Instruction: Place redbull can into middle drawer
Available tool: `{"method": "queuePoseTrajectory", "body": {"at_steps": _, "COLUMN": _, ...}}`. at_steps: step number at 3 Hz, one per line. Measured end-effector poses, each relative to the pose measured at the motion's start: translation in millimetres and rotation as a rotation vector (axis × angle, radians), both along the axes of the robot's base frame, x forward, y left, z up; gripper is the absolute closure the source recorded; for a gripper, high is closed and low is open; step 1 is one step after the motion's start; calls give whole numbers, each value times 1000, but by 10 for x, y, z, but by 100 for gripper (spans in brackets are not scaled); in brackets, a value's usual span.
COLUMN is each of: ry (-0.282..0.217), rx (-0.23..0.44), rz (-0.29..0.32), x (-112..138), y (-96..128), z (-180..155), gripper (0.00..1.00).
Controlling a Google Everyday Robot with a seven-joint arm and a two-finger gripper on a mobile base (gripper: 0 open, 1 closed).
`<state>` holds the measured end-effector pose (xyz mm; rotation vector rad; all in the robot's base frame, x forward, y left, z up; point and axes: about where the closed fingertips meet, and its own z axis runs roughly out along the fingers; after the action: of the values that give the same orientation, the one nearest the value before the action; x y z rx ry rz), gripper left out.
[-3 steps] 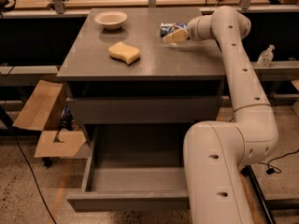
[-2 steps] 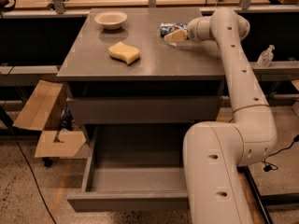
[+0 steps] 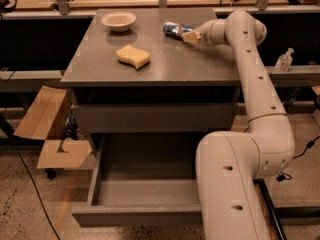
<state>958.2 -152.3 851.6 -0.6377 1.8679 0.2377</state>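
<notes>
The redbull can (image 3: 174, 30), slim blue-and-silver metal, lay sideways at the grey bench's (image 3: 190, 64) far right, tan tool (image 3: 191, 36) touching it; clamped or not, I couldn't tell. A nudge could roll it off.

You have one table (image 3: 175, 66). On its top you count one can (image 3: 173, 30) at 1 o'clock, one gripper (image 3: 190, 36) right beside the can, one bowl (image 3: 118, 20) at 11 and one sponge (image 3: 133, 56) at 9. One drawer (image 3: 145, 191) stands open at 6. Around the table you see one cardboard box (image 3: 42, 114) at 8 and one bottle (image 3: 284, 60) at 3.
</notes>
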Motion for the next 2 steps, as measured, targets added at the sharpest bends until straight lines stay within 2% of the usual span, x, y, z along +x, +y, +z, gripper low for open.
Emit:
{"method": "queuePoseTrajectory", "body": {"at_steps": 1, "ry": -9, "rx": 1, "rz": 3, "x": -6, "y": -1, "z": 49, "gripper": 88}}
{"method": "queuePoseTrajectory", "body": {"at_steps": 2, "ry": -21, "rx": -23, "rz": 29, "x": -97, "y": 5, "z": 222, "gripper": 100}}
